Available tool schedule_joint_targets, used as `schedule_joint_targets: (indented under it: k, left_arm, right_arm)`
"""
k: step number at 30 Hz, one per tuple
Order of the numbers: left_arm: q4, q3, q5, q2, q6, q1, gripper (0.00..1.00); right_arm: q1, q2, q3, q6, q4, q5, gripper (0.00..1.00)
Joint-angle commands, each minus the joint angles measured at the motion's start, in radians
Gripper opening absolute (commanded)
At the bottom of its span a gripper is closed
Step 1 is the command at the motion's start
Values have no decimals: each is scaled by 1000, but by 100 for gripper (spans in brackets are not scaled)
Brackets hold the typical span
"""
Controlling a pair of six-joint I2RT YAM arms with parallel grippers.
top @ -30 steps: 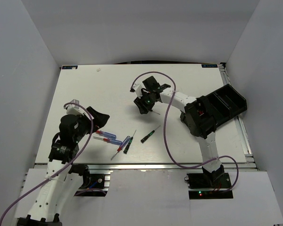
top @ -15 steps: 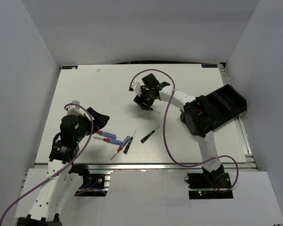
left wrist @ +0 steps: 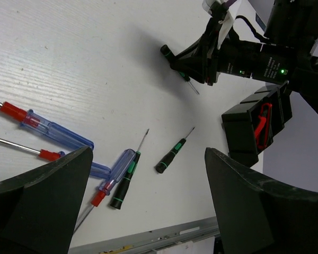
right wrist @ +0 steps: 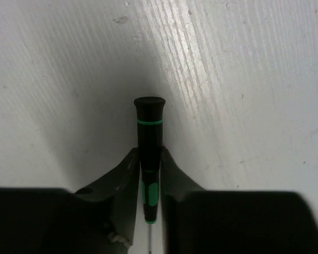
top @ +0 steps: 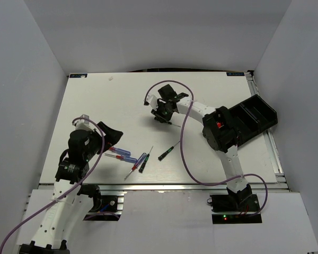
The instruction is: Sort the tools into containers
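A white, faintly grained table (top: 95,106) sat boxed in by plain pale walls (top: 37,79). The black bins (top: 257,114) stood at its right edge, and a red knife (left wrist: 262,126) showed in one. Well left of the bins, the right gripper (right wrist: 149,159) was clamped on a black-green screwdriver (right wrist: 149,124). Farther left of the bins, the left gripper (left wrist: 148,153) hung with its fingers spread wide over the loose screwdrivers (top: 128,157).

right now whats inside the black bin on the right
Something red, likely a knife, shows inside the bin in the left wrist view. Its walls hide the rest, and from above the right arm covers part of it.
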Motion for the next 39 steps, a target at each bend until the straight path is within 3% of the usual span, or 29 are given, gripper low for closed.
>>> schedule_joint_targets:
  k: [1,3,5,7,11,15,20,23,28,32,39]
  left_arm:
    - [-27,-20,-37,-5,-86,7,98]
    - [-30,-31,-46,7,-140,7,97]
    - [-31,-45,-47,18,-174,7,88]
    - [-29,-51,-40,44,-186,7,79]
    - [-1,-51,25,90,-113,6,80]
    - [67,-57,102,128,-24,7,91]
    - [112,-45,202,223,91,7,94]
    - [117,-17,245,312,149,7,90]
    - [127,42,285,442,234,-11,86]
    - [141,91,271,544,277,-75,85]
    - [134,159,233,656,324,-189,78]
  right_arm:
    - [-10,21,30,-17,-41,-21,17]
    - [-11,14,39,-17,-52,-54,11]
    - [-21,5,76,6,-84,-100,2]
    - [-39,-14,149,41,-122,-267,0]
    - [-51,-113,269,2,-224,-491,0]
    - [-103,-224,308,-84,-280,-516,0]
    - [-255,-394,184,-171,-359,-501,0]
    - [-367,-512,37,-237,-371,-362,0]
    - [-571,-617,-73,-282,-447,-234,0]
    - [-738,-652,-186,-271,-414,-151,0]
    - [-791,-551,-268,-271,-325,-67,0]
